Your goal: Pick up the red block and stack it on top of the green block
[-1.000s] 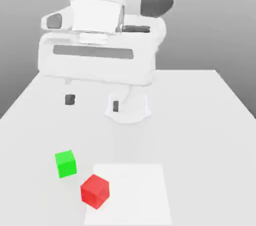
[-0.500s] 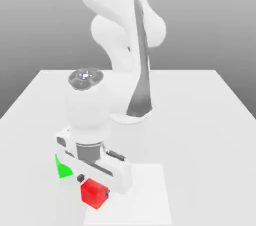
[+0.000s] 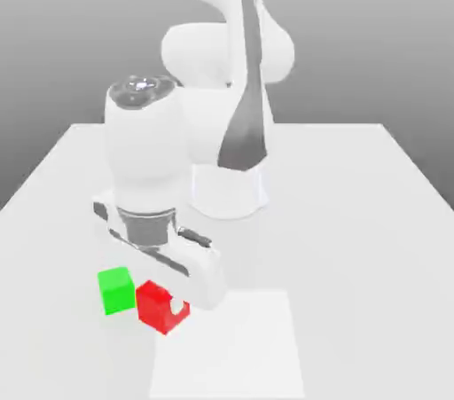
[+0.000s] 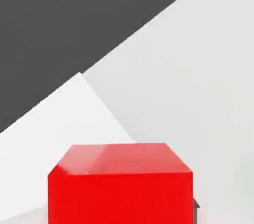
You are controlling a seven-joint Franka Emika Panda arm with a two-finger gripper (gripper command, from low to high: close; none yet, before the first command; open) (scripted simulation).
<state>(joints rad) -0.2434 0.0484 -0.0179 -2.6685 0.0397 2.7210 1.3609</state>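
In the exterior view, with clock directions taken from the green block (image 3: 116,290), open passage across the tabletop (image 3: 355,256) is offered from six round to nine o'clock. The way is blocked at four o'clock by the red block (image 3: 152,308), held close by in the gripper (image 3: 164,304), and at one to two by the gripper's body. Farther out at four, room is left over the white square (image 3: 232,347).

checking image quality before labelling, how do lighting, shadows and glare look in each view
Exterior view: flat bright light, no clear shadow under the green block, white arm nearly washed out; hand view: pale sheen on one face of the red block
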